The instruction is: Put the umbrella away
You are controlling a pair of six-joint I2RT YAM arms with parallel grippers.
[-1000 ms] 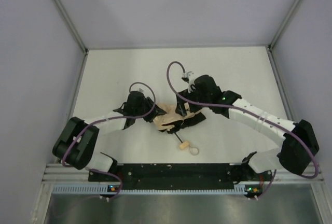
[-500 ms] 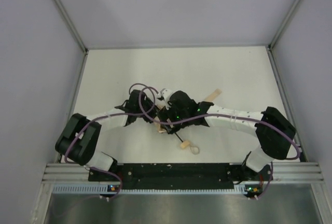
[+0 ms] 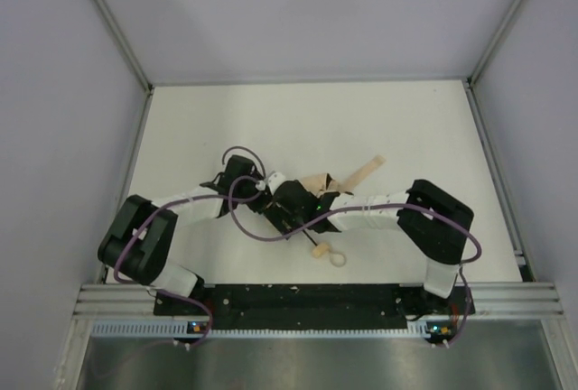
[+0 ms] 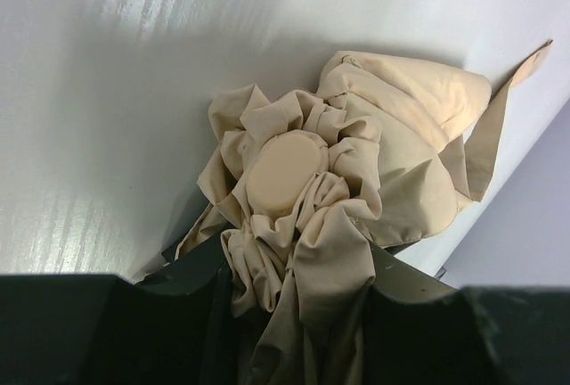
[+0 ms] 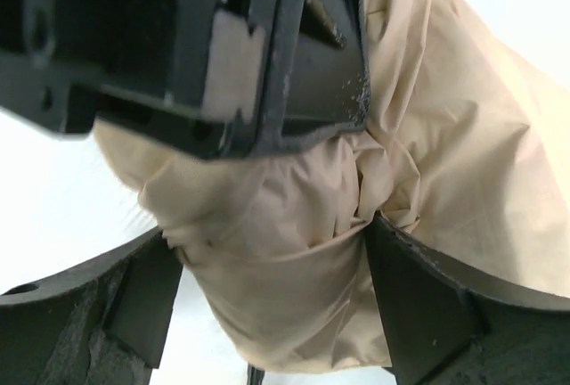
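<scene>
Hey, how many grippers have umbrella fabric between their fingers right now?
2. The left gripper pinches the umbrella near its round cap; the right gripper flanks the same bundle from the other side, though whether it is squeezing is unclear.

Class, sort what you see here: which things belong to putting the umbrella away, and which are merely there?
Job: umbrella, with its handle; left gripper, fingers clamped on it; right gripper, fingers either side of it.
Merely there: table, purple cables, enclosure walls.
</scene>
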